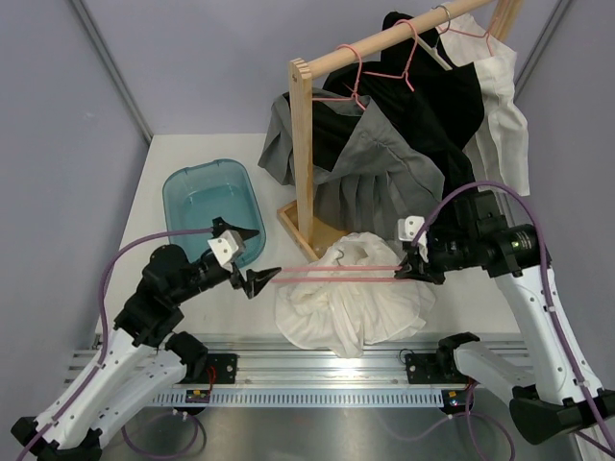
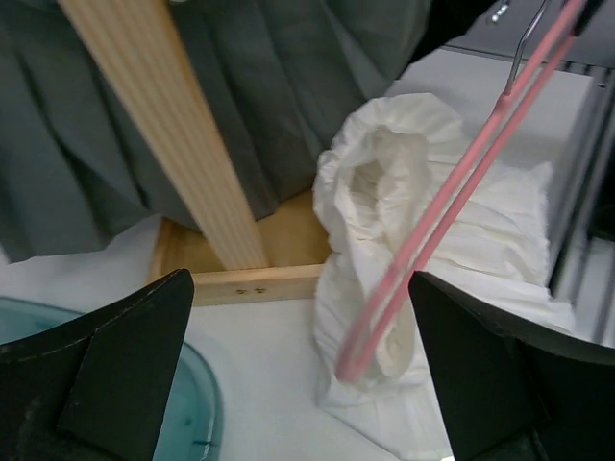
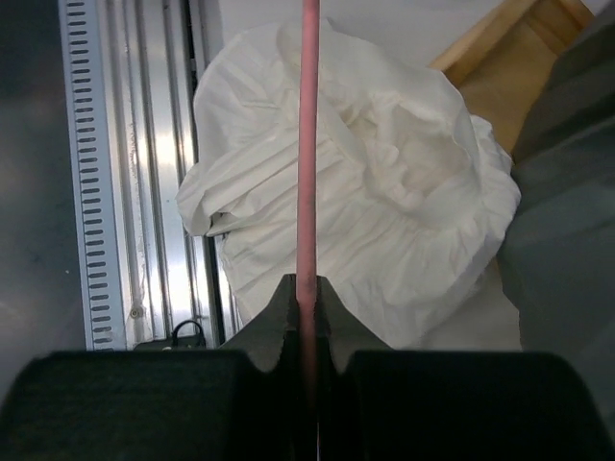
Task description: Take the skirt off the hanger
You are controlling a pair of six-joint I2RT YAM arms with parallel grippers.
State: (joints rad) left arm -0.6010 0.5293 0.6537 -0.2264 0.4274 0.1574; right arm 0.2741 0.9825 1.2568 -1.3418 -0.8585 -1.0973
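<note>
Pink hanger (image 1: 336, 274) x1 pinched in R hand (image 1: 405, 271), L hand (image 1: 258, 257) wide, 1 white skirt (image 1: 351, 303) on table (image 1: 192, 149).

The pink hanger (image 3: 308, 144) bars the way across the top of the heaped white skirt (image 3: 384, 211). Behind, the wooden rack post (image 1: 304, 154) and hanging grey clothes (image 1: 384, 187) close off the back. Bare table (image 1: 252, 312) lies open between the teal basin (image 1: 211, 202) and the skirt.

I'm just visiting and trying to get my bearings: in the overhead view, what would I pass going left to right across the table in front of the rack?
Teal basin → left pincer, open → white skirt in a heap → right pincer, shut on the pink hanger.
</note>
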